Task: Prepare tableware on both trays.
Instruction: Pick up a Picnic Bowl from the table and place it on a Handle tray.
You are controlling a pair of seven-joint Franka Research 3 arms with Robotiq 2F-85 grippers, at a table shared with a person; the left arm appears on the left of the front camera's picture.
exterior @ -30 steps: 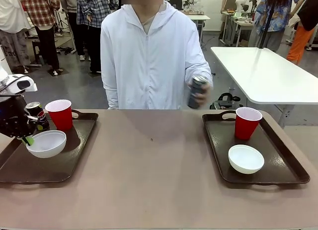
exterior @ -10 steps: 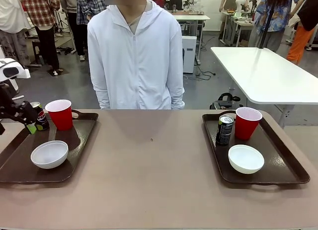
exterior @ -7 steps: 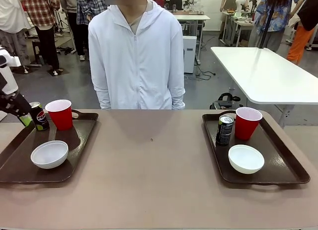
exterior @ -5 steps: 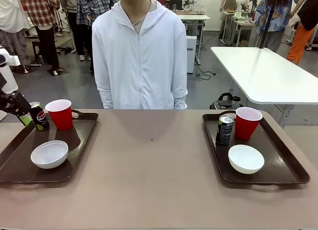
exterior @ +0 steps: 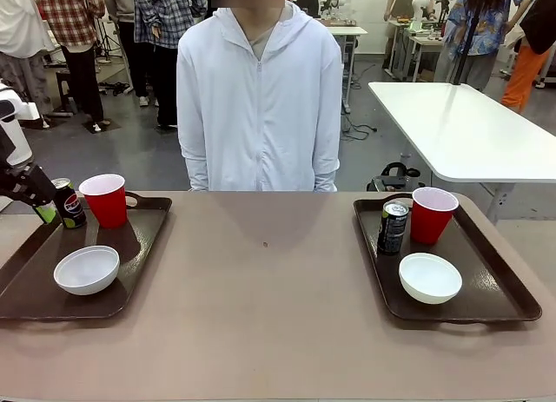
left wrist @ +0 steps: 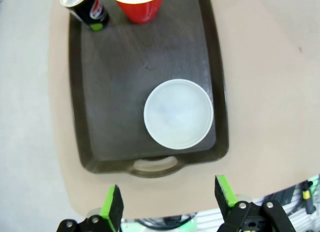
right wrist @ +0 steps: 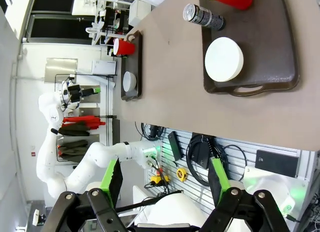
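Bright even light, sharp frames, wide-angle wrist distortion.

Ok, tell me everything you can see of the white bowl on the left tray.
The white bowl is small, round and shallow, plain matte white, probably plastic, and looks empty. It sits upright on the left tray, in the near half towards the loop handle, off to the table-centre side. Nothing else touches it: the red cup and Pepsi can stand apart at the tray's far end. The left end effector hangs open above, clear of it.
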